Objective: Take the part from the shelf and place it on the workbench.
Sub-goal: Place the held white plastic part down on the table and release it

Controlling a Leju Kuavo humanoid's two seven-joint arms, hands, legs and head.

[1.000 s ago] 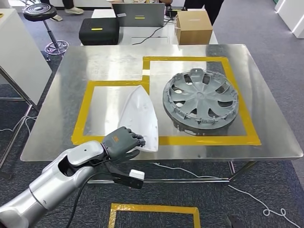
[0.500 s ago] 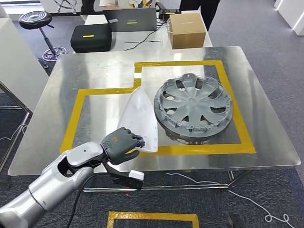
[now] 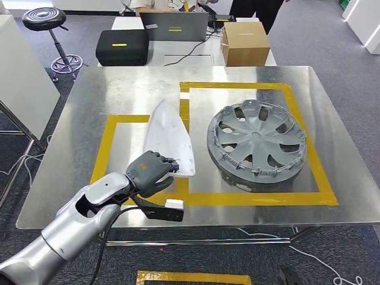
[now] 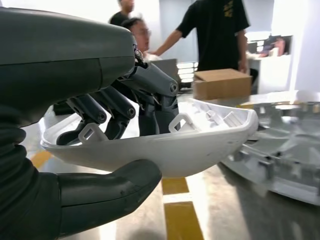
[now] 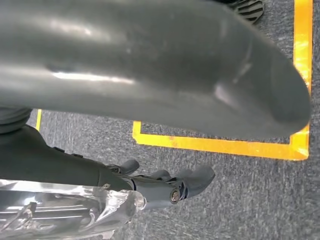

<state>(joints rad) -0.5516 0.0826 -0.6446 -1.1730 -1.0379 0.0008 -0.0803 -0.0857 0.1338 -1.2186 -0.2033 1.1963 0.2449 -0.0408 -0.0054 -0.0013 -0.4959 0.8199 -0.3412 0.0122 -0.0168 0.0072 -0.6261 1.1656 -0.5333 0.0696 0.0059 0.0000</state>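
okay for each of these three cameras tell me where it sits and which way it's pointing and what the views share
Head view: high on the body, looking forward and down at the steel workbench; left arm enters from below, left hand gripping the white part.
Left wrist view: behind the left hand, looking across the bench toward people.
Right wrist view: on the hanging arm, facing carpet and yellow floor tape; right hand shows.
Shared: head and left wrist views show the part and grey wheel cover.

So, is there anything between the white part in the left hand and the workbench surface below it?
Nothing visible does. The left hand holds the white part over the left yellow-taped area of the workbench, and the metal under it looks bare. The grey wheel cover lies beside it, in the right-hand taped square.
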